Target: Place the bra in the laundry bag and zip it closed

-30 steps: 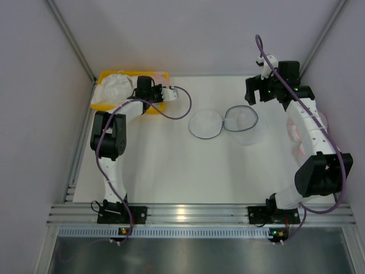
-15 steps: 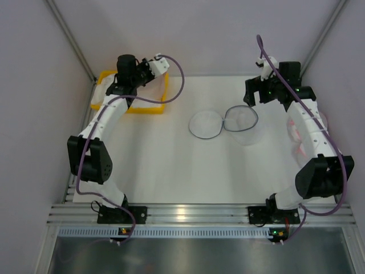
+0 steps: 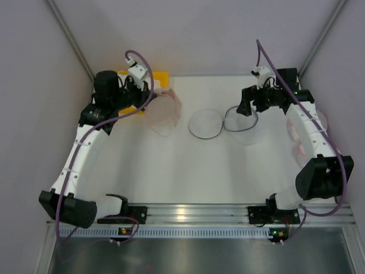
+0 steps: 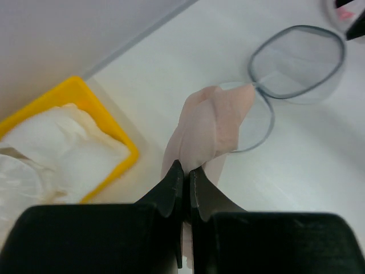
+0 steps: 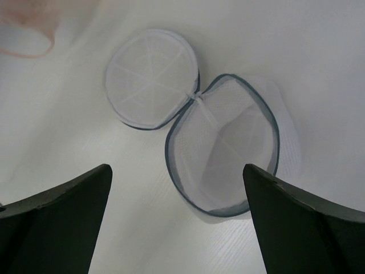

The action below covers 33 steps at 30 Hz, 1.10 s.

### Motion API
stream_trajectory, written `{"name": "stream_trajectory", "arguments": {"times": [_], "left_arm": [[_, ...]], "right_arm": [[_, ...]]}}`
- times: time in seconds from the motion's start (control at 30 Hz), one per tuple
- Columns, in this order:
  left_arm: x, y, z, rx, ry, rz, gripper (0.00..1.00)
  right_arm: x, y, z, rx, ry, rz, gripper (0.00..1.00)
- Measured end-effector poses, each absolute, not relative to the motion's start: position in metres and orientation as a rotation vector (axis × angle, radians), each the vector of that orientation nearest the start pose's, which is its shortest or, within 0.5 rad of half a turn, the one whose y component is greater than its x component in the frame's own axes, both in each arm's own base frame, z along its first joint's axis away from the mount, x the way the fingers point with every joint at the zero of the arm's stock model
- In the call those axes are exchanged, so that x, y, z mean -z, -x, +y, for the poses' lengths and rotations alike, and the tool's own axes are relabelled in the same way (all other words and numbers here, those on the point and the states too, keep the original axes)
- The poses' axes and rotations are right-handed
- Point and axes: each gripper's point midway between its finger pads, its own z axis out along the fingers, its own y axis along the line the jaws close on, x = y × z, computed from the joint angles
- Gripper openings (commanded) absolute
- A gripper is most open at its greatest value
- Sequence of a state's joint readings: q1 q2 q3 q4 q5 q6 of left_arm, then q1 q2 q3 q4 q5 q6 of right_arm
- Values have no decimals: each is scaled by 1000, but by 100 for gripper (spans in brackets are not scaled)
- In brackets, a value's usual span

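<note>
Pale pink fabric hangs from the left tool (image 4: 186, 177), whose fingers are pressed together on a fold of the bra (image 4: 208, 123). The garment dangles below and ahead of that tool; whether its lower edge touches the white tabletop (image 3: 171, 171) cannot be told. Just beside the same tool sits a yellow bin (image 4: 122, 142) heaped with white garments (image 4: 57, 142), and the bra is outside it. Ahead of the left tool, past the bra, the laundry bag (image 5: 228, 142) lies unzipped on the tabletop. Its two round mesh halves, both edged by the dark grey zipper rim, meet at one point: one lies flat, the other stands up like a shallow cup. The right tool (image 5: 177, 171) hovers directly above the bag, fingers spread wide, holding nothing.
</note>
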<state>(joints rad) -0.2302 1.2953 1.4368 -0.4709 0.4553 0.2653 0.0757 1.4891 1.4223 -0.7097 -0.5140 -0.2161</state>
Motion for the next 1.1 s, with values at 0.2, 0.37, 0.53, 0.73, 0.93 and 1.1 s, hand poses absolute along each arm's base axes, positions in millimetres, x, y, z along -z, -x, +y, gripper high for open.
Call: {"name": "stream_trajectory", "arguments": {"times": [0.2, 0.37, 0.53, 0.73, 0.93, 1.1], "left_arm": [[-315, -298, -178, 803, -585, 1897, 0], [-283, -275, -192, 1054, -378, 2069, 0], [-284, -268, -199, 1209, -188, 2087, 0], [-302, -269, -203, 1326, -76, 2003, 0], [-291, -275, -196, 1402, 64, 2015, 0], [-294, -281, -191, 1416, 96, 1994, 0]], "right_arm": [[-217, -348, 129, -712, 629, 2228, 76], [-196, -295, 173, -964, 680, 2238, 72], [-209, -260, 234, -1194, 787, 2177, 74], [-213, -270, 267, -1321, 755, 2151, 74], [-206, -279, 297, -1389, 755, 2136, 71], [-218, -270, 316, -1464, 790, 2076, 67]]}}
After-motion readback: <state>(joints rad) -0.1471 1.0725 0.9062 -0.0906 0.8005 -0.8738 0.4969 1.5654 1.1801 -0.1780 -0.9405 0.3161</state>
